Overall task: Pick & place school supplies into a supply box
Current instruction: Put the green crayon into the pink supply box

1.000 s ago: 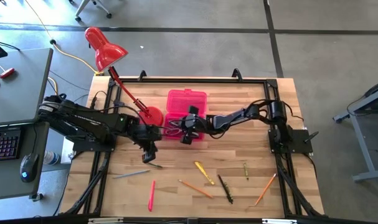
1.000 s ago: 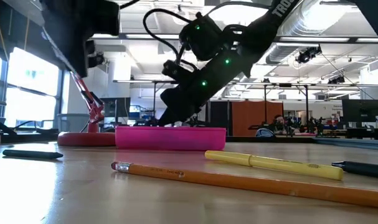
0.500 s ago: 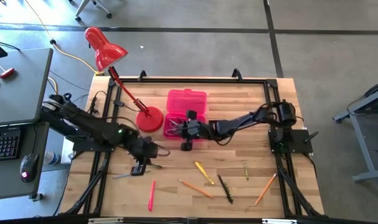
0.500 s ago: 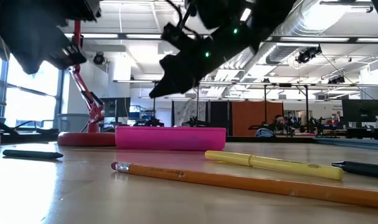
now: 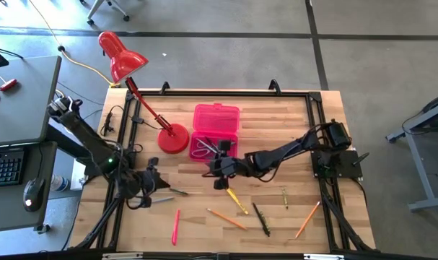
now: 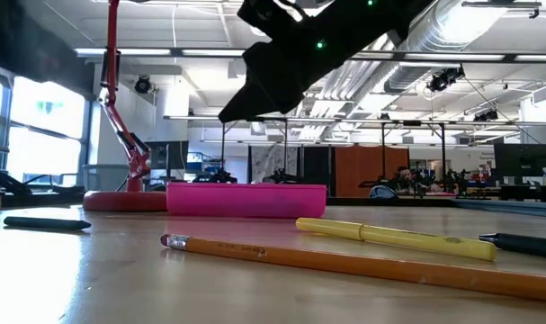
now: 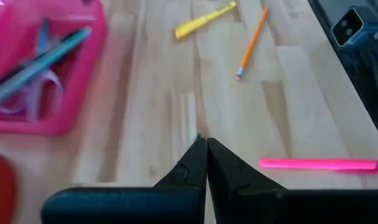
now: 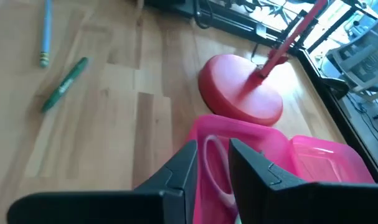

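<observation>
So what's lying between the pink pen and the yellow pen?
An orange pencil lies between the pink pen and the yellow pen, touching neither. The high view shows it best.

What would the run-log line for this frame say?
left gripper: shut, empty, near green pencil | right gripper: open, empty, beside supply box | box: lid open, scissors inside | pink pen on table

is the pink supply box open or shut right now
Open: the supply box has its lid swung back flat, with scissors visible inside.
</observation>
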